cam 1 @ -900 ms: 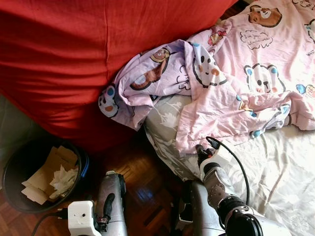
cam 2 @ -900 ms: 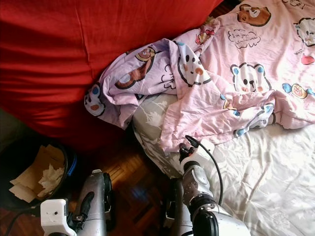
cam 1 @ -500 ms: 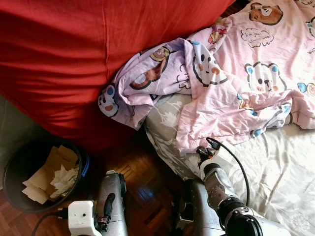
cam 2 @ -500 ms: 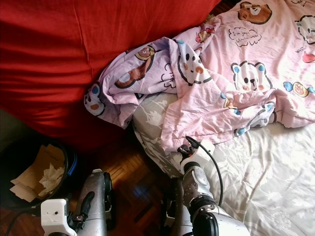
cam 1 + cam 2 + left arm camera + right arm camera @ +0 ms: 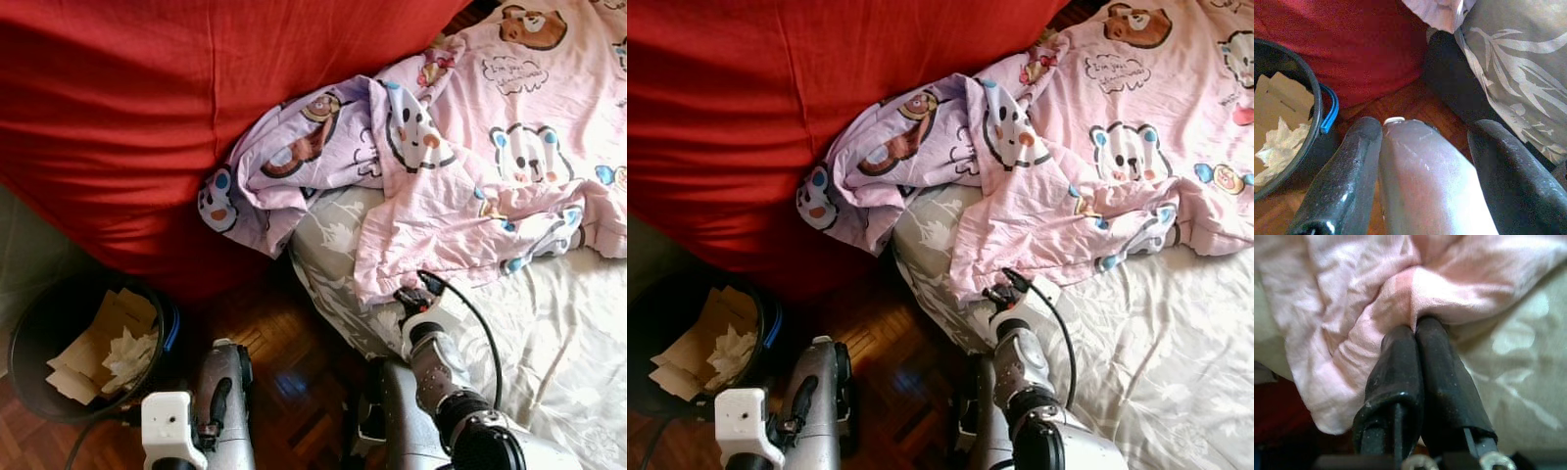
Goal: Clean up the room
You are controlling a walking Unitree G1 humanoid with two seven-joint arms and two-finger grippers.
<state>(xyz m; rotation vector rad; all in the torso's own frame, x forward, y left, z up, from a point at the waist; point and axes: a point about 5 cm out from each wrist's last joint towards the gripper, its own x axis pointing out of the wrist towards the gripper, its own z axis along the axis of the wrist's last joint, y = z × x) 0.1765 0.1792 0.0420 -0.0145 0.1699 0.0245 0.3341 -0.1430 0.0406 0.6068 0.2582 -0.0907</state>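
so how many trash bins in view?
1: a black bin on the wood floor by the red cover, left of the left gripper, holding cardboard and tissue. Others may be out of frame.

Pink bear-print quilt, grey leaf-print sheet, red cover, black bin, brown parquet

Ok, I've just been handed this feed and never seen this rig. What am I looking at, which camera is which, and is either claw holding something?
It is a walking humanoid with two silver arms. The two wide pictures come from its head, looking down; the close-ups come from each wrist. The right claw is shut on the edge of the pink bear-print duvet, which lies crumpled over a bed with a grey leaf-print sheet, beside a big red cushion. The left claw is open and hangs low over the wood floor, near a black bin of paper scraps.
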